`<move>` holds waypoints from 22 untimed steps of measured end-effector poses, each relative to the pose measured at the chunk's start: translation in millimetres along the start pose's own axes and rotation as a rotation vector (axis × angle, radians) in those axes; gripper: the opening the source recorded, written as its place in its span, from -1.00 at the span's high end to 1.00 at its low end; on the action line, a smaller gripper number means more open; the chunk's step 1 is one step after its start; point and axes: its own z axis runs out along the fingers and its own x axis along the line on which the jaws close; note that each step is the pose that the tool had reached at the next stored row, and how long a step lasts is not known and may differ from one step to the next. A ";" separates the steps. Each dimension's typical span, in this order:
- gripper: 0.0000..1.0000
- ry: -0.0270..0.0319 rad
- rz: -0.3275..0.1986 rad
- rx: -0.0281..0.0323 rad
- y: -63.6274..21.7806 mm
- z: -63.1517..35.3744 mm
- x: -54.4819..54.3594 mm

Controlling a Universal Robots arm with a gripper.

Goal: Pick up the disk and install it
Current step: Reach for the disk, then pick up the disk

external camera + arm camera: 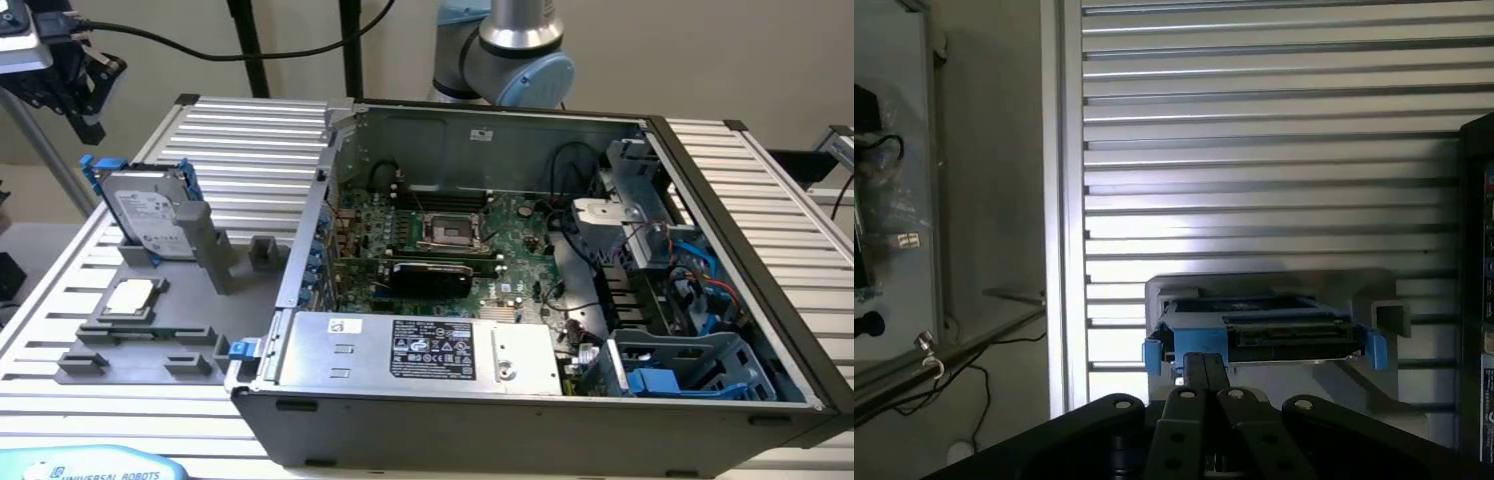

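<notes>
The disk (144,212) stands on edge in a grey holder (203,232) at the exterior view's left, its silver face with the white label turned outward and its blue carrier frame showing at the rim. My gripper (88,128) hangs above and slightly behind it, apart from it, with the black fingers drawn together and nothing between them. In the wrist view the disk (1264,335) is seen edge-on with a blue tab at each end. My gripper (1204,362) is in line with its near edge, and the fingers (1194,372) are shut against each other.
An open computer case (534,425) takes up the middle and right, holding the motherboard (454,235), power supply (427,350) and blue drive cage (694,365). A small square silver chip (130,297) lies on the grey fixture plate (134,345). The ribbed metal table (254,130) lies around them.
</notes>
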 end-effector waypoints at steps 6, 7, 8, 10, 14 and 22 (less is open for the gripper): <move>0.79 0.0001 -0.001 0.0001 0.0 0.0 0.1; 0.79 0.0001 -0.002 0.0001 0.0 0.0 0.2; 0.79 0.0001 -0.002 0.0001 0.0 0.0 0.2; 0.79 0.0001 -0.003 0.0001 0.0 0.0 0.2; 0.79 0.0002 -0.003 0.0002 0.0 0.0 0.3; 0.79 0.0009 -0.025 0.0006 0.9 0.1 -1.3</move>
